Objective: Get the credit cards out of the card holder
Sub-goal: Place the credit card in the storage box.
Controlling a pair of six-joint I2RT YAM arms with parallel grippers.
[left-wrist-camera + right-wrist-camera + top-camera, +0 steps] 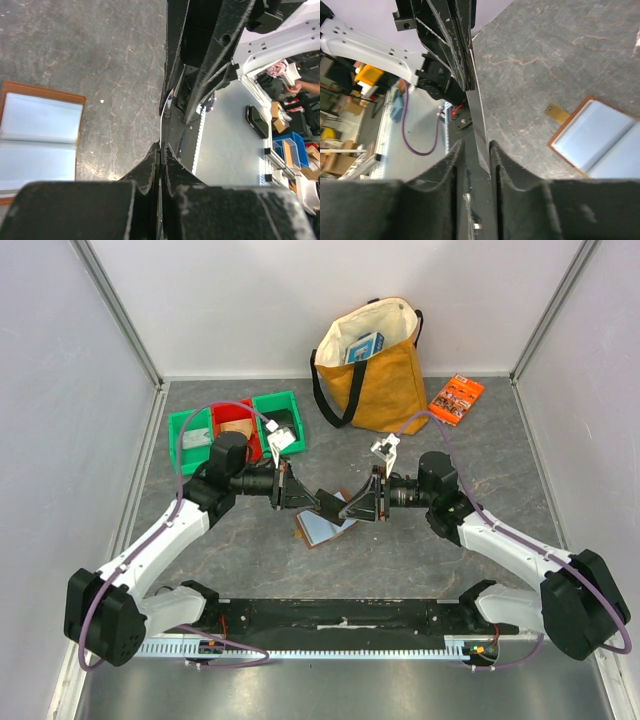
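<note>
The card holder [322, 531] lies open on the table, brown outside with pale grey-blue pockets; it also shows in the left wrist view [40, 135] and, with its tab, in the right wrist view [600, 140]. Above it the two grippers meet tip to tip. A thin black credit card [333, 503] spans between them, seen edge-on [161, 122]. My left gripper [161, 146] is shut on one end of it. My right gripper [476, 145] stands slightly open, its jaws apart, and the card's other end [480, 132] sits loose in the gap, close to one finger.
Green and red bins [240, 425] stand at the back left. A yellow tote bag [375, 365] stands at the back centre, and an orange printed packet [456, 398] lies to its right. Grey walls close off the left, right and far sides.
</note>
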